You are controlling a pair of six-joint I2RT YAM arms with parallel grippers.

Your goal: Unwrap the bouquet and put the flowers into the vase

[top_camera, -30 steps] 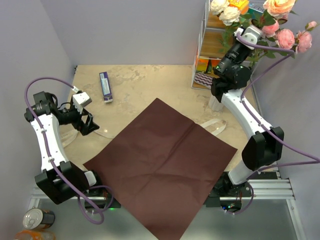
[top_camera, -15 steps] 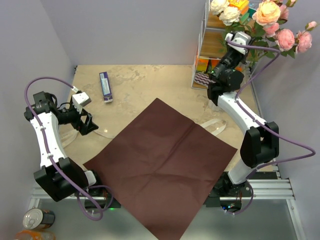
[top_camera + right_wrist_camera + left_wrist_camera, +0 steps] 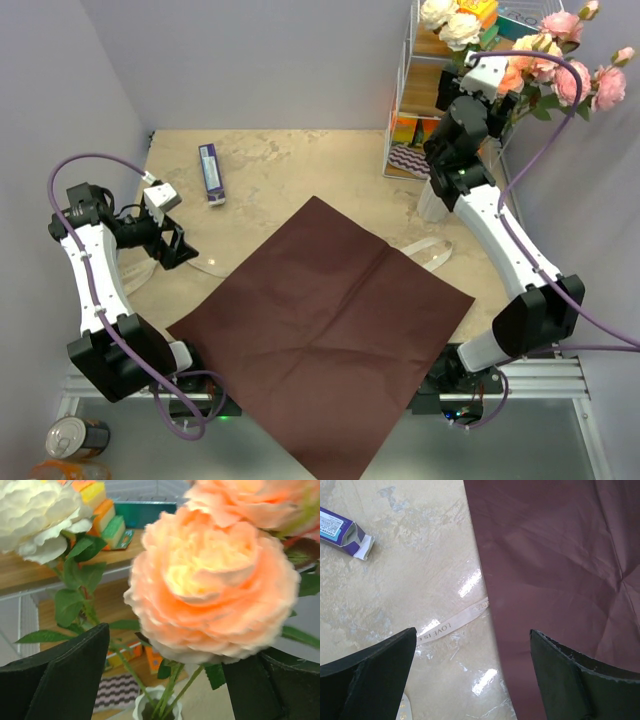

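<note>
Newly spread, your right gripper (image 3: pixel 170 652) brackets the flowers (image 3: pixel 215 580) above the vase (image 3: pixel 139 707); left gripper (image 3: pixel 472 635) spread too. Pinch thin stems, never soft blooms.

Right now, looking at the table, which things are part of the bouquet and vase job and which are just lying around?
Part of the job: flowers, already standing in the vase; maroon wrapping paper, spread flat; cream ribbon.

Just lying about: purple box; wire rack with colourful boxes; can below the table edge.
</note>
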